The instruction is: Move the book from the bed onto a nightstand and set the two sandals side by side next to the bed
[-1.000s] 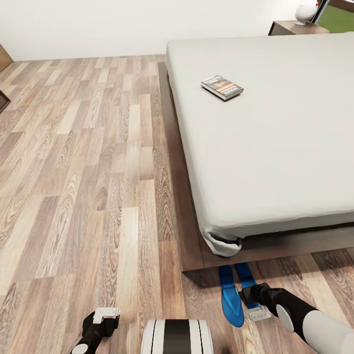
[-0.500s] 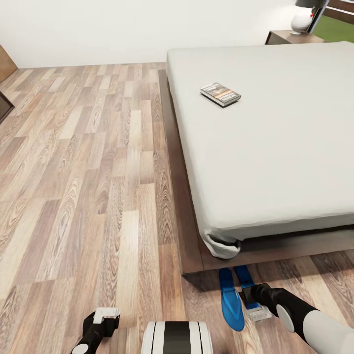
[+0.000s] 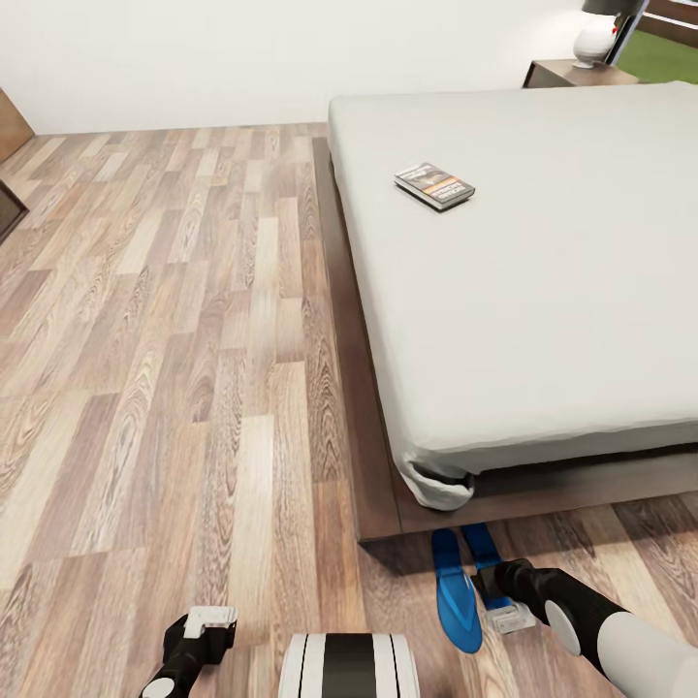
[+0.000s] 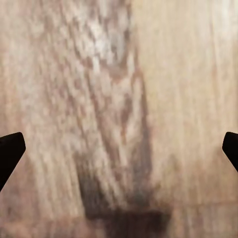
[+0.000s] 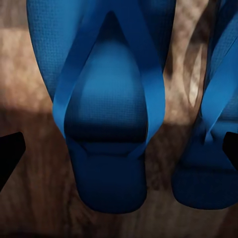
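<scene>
R gripper (image 3: 511, 615) wide open, empty, over sandals (image 5: 106, 99); light, floppy rubber, prob best pinched at strap.

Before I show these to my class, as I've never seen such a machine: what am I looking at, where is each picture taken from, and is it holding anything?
It is a simulated two-armed robot on wheels. The large picture comes from a camera on its head, looking down over a wood floor and a bed. A book lies on the mattress. Two blue sandals lie side by side on the floor at the bed's corner, and a nightstand stands in the far corner.

The other two pictures come from cameras near each arm's end effector. The left end effector hangs over bare floor; its fingers sit wide apart, holding nothing. The right end effector hovers just above the sandals, which the right wrist view shows close up between its spread fingers. It holds nothing either.
</scene>
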{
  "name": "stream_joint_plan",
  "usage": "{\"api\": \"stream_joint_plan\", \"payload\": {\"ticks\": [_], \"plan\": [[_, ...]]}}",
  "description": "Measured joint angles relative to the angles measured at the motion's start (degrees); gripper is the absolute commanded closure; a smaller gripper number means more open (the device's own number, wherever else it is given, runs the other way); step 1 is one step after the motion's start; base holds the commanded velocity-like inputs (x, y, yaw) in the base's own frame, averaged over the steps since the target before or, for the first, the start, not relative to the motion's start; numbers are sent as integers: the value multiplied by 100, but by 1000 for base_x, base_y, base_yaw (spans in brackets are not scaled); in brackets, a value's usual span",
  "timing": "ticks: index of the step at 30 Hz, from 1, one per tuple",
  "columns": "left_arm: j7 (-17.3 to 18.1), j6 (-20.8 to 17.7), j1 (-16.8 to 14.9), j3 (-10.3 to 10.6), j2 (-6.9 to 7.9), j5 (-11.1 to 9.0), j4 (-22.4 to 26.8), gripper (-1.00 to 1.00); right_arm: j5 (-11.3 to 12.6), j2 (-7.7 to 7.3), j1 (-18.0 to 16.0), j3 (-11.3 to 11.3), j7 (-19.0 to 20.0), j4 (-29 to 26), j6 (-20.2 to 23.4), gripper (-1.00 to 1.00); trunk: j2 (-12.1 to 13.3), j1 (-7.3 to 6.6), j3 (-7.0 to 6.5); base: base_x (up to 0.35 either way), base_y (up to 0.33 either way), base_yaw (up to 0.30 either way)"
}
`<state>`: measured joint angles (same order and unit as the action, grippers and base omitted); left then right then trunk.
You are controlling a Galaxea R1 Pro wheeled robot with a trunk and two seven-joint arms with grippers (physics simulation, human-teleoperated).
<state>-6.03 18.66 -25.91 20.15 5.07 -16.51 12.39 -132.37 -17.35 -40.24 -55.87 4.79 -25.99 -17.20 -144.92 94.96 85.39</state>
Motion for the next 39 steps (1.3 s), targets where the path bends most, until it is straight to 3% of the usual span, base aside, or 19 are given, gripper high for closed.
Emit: {"api": "stream_joint_plan", "payload": {"ticks": [5,29,36,39], "plan": [[0,0,0,0,0,1,0,-100,-4,0,0,-3,0,4,-2,-100,5,-11,-88,0,0,0],[0,0,0,0,0,2,-1,-100,8,39,-1,-15,-23,485,1,-100,5,-10,-89,0,0,0],[0,0,0,0,-2,2,-1,-100,-1,38,-2,-18,-198,597,1,-100,5,-10,-89,0,0,0],[0,0,0,0,-5,2,0,-100,-1,37,-2,-20,-253,635,1,-100,9,-18,-154,0,0,0]]}}
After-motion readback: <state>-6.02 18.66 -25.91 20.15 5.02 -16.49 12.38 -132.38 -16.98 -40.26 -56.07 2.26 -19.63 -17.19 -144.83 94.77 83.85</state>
